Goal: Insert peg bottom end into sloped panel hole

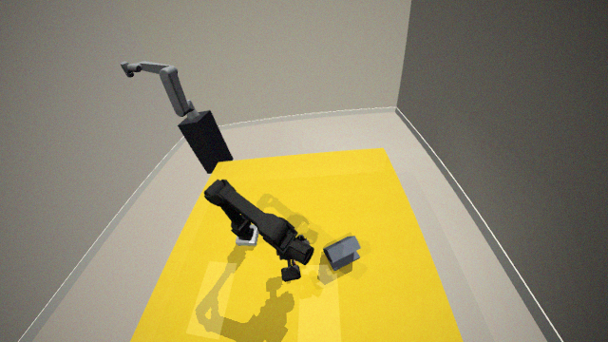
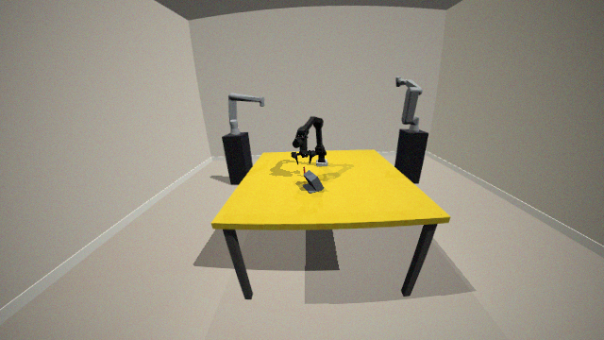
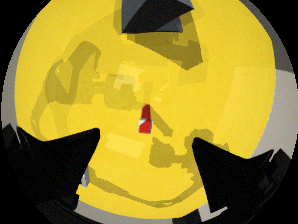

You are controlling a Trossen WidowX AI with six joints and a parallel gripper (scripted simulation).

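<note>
So, nearest to us in the wrist view is our hand [image 2: 303,158] [image 3: 147,139], spread wide with nothing in it. Past the fingertips, the red peg [image 2: 304,170] [image 3: 145,120] stands on the yellow counter [image 1: 370,190] [image 2: 377,198] [image 3: 210,107], and the grey sloped panel [image 1: 343,252] [image 2: 312,180] [image 3: 152,15] sits farther out. Progress-wise, we'd say we're still at the lining-up stage: the grasp, any turning to match, the push, the release and the backing off are all left. Wrist and exterior cams both show the peg, but from the top we can't make it out, probably because the arm [image 1: 258,216] [image 2: 311,125] blocks it. None of them shows us the hole clearly.
</note>
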